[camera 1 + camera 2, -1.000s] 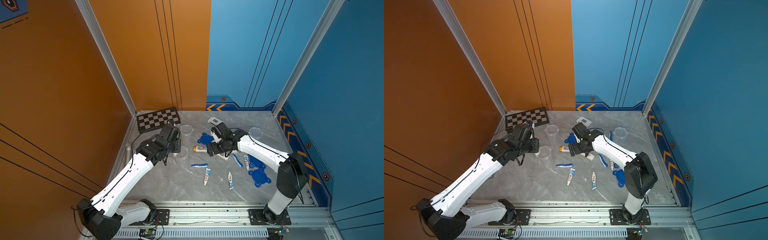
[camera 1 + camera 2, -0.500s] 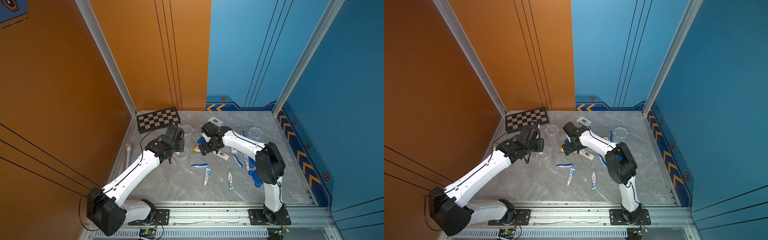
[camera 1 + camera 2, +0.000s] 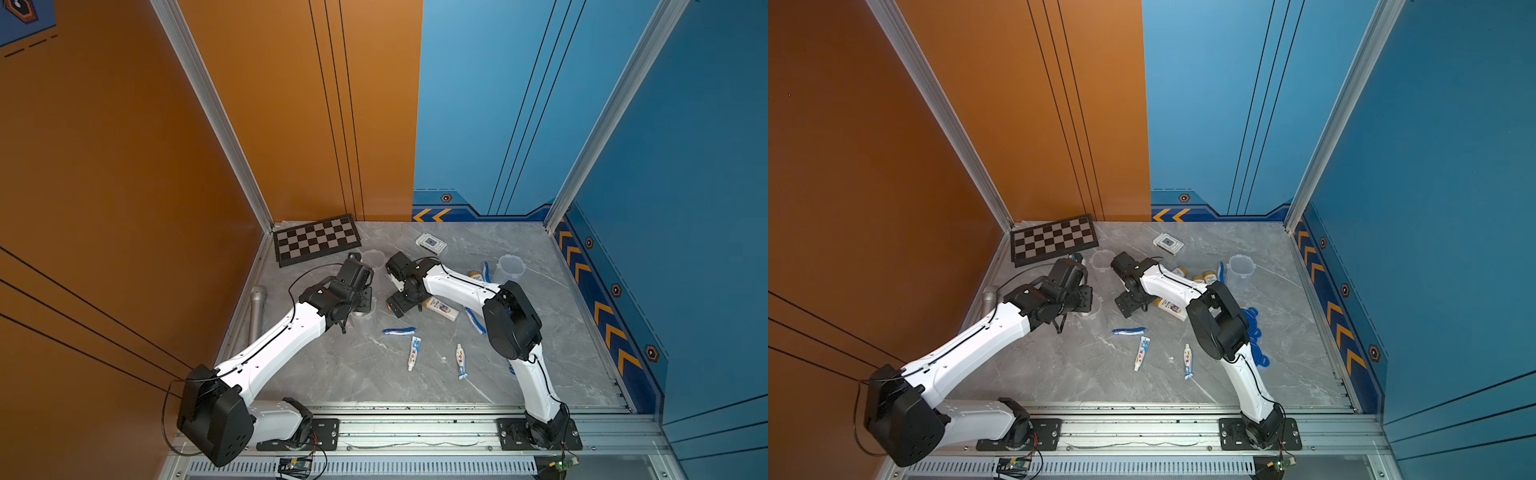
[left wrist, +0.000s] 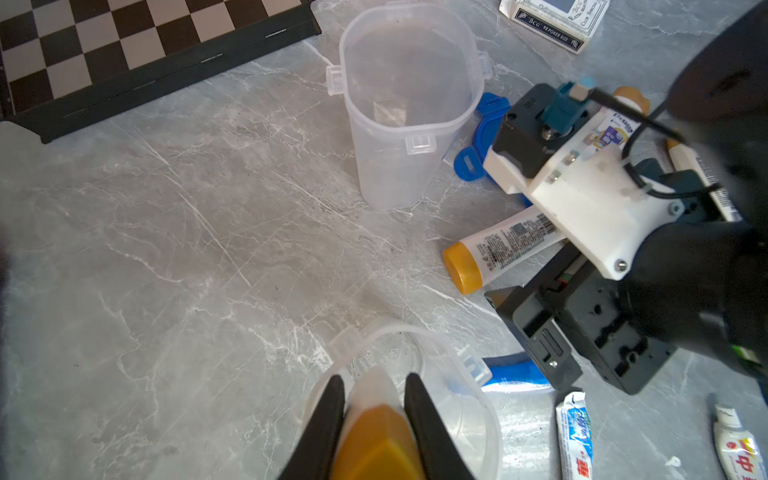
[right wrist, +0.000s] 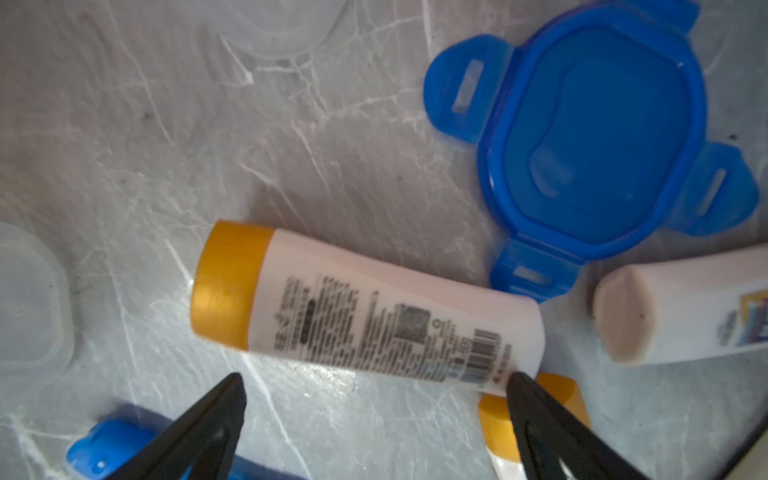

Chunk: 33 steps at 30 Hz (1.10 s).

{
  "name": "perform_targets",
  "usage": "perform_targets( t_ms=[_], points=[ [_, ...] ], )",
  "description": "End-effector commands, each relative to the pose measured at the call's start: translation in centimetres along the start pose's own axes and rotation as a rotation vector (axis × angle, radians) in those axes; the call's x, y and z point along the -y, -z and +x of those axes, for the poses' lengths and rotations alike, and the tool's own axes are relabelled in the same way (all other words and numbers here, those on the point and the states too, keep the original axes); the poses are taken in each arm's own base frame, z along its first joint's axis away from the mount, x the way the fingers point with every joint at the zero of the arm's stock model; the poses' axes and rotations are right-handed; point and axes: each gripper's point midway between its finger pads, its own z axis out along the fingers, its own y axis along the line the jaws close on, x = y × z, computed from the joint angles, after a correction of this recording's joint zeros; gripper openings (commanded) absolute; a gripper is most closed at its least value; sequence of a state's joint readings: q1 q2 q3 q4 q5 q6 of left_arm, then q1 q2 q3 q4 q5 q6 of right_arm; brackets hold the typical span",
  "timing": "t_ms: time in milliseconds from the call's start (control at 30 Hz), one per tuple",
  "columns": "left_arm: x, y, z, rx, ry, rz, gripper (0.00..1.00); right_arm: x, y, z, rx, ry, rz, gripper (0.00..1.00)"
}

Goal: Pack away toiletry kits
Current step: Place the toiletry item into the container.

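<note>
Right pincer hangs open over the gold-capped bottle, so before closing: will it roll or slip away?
Probably slides rather than rolls: the gold-capped bottle lies flat on the smooth marble table, and the neighbouring bottle has an oval-looking base. Its glossy plastic may slip from the open right pincer. Small, so likely light.

You're facing a robot lab cell: orange and blue wall panels [image 3: 291,104] on aluminium posts [image 3: 208,104] enclose a grey marble-patterned desk [image 3: 353,374], with two white-and-black arms [image 3: 282,336] [image 3: 457,284] on an aluminium rail [image 3: 415,432] and a black-and-grey checkerboard [image 3: 316,239].
</note>
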State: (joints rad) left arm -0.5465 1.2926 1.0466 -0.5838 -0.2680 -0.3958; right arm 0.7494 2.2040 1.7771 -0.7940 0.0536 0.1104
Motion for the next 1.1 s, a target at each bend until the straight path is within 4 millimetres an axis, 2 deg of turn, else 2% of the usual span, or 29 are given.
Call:
perform_targets(
  t_ms=[0, 67, 167, 233, 267, 500, 667, 867, 1067],
  points=[
    [0.7, 0.3, -0.1, 0.017, 0.039, 0.030, 0.15, 0.7, -1.7, 1.2, -0.061, 0.036, 0.028, 0.98],
    [0.8, 0.3, -0.1, 0.017, 0.041, 0.031, 0.16, 0.7, -1.4, 1.0, -0.053, 0.053, 0.040, 0.98],
    [0.9, 0.4, -0.1, 0.019, 0.042, 0.030, 0.25, 0.7, -0.6, 0.6, -0.033, 0.066, 0.043, 0.99],
    [0.6, -0.1, 1.1, -0.004, 0.040, 0.019, 0.29, 0.8, -0.5, 0.5, -0.030, 0.065, 0.043, 0.99],
    [0.7, -0.1, 1.2, -0.006, 0.041, 0.021, 0.30, 0.7, 0.3, -0.7, 0.003, 0.060, 0.038, 1.00],
    [0.7, 0.4, 1.5, -0.001, 0.055, 0.036, 0.52, -0.4, 1.6, -2.8, 0.057, 0.057, -0.031, 1.00],
    [0.5, 1.0, 1.2, 0.011, 0.069, 0.039, 0.60, -1.6, 1.0, -4.0, 0.067, 0.054, -0.109, 1.00],
    [0.0, 2.2, 0.9, 0.021, 0.088, 0.040, 0.61, -2.0, -1.3, -3.9, 0.019, 0.000, -0.203, 1.00],
    [-0.6, 2.8, 0.8, 0.026, 0.113, 0.034, 0.62, -2.6, -1.3, -1.3, -0.035, 0.023, -0.247, 1.00]
  ],
)
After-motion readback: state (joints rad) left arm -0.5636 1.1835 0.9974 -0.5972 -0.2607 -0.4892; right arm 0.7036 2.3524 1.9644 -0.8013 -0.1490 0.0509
